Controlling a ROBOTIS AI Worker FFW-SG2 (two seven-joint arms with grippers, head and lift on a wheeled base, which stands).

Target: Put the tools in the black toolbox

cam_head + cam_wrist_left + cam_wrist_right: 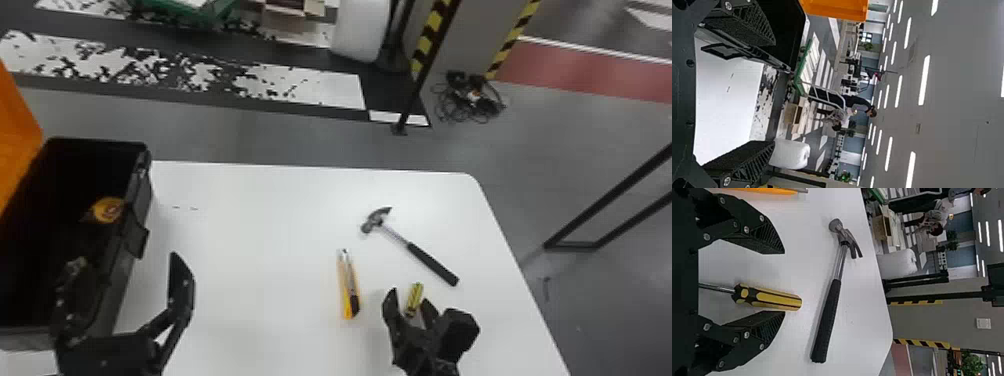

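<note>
from the head view, i see the screwdriver (414, 296) on the white bench (250, 225), its handle pointing away from the robot, leaning slightly right. the right hand (408, 296) has its fingers parted, one on either side. just left, the utility knife (350, 290) lies nearly near-to-far, metal end away, yellow and black end close. the hammer (430, 262) runs slantwise, steel head far left, black grip near right. a yellow tape measure (108, 209) sits inside the black toolbox (142, 200), whose lid (15, 135) is orange. the left hand (125, 260), spread wide, is by the toolbox. the floor (275, 140) beyond is grey.

in the left wrist view, that hand's fingers stand well apart; long ceiling lights (924, 80) shine.

in the right wrist view, the screwdriver's ridged yellow-and-black handle joins a thin metal shaft running toward the palm. the closing fingers flank it, beyond them the hammer's curved claw.
</note>
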